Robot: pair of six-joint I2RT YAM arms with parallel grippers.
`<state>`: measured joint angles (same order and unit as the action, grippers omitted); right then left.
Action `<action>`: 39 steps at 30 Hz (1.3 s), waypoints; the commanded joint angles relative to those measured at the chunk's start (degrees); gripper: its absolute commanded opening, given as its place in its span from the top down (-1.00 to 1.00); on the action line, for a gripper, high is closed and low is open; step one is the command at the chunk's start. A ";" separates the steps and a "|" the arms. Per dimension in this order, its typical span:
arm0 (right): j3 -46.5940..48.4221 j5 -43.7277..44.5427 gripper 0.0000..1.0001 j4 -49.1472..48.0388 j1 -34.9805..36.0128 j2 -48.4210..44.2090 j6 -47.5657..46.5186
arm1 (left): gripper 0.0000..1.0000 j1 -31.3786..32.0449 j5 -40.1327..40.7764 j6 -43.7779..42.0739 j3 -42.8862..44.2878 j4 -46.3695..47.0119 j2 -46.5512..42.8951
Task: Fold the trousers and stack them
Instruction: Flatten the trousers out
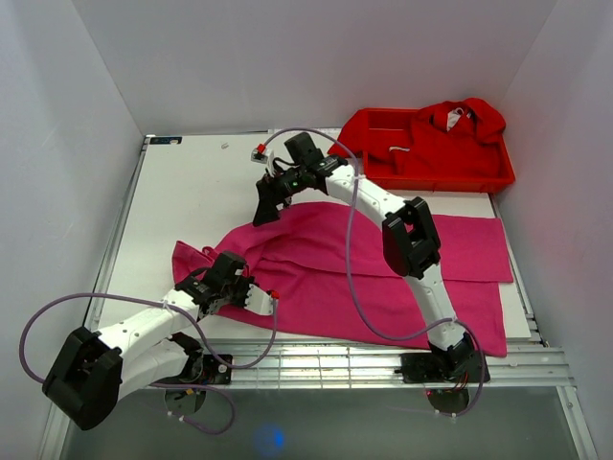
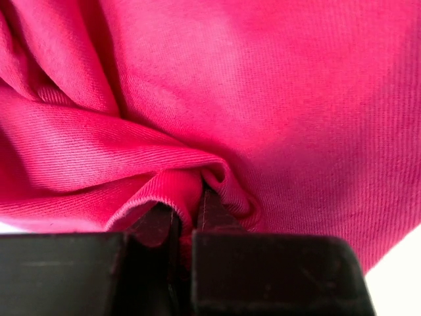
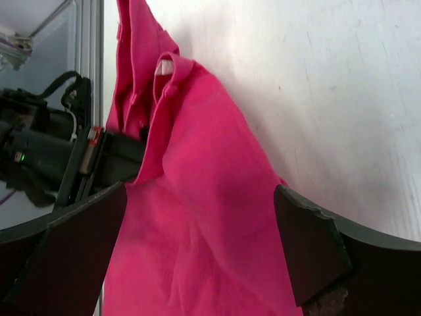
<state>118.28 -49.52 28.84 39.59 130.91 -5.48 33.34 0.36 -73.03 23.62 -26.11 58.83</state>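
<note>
Since the next move depends on how the cloth lies, I'll start there. The long magenta-pink soft fabric trousers (image 1: 306, 259) are spread on the white counter (image 1: 192, 192) with the long axis running left to right. The legs trail off to the right, looks like side by side, and the left end is rumpled into folds.

The left end effector (image 1: 263, 299) is at that rumpled end, on the near edge. In the left wrist view it's clenched on a ridge of the pink fabric (image 2: 189, 214), with the cloth puckered right where the fingers meet.

The right end effector (image 1: 266, 209) is reaching over to the far edge of the same left end. Its wrist view shows the fingers spread wide with nothing gripped (image 3: 204, 243), and the fabric passes underneath between them.

So both are crowded at the left end and the whole length lies off to their right. My guess is the fold goes along that axis, and the right one has to close on the far edge first. The leg ends sit nearer the right arm's base.

At the back right there's a red plastic tray (image 1: 431, 182) holding red garments (image 1: 450, 129), well apart from all this.
</note>
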 commanded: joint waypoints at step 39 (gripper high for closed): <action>-23.70 -3.13 0.85 -28.13 1.28 -14.45 5.03 | -0.70 -37.90 -37.43 36.73 40.35 -27.67 6.81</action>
<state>95.68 -51.31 5.93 41.58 120.57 -1.56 0.86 -21.37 -42.70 59.20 -43.86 63.40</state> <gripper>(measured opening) 0.112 0.856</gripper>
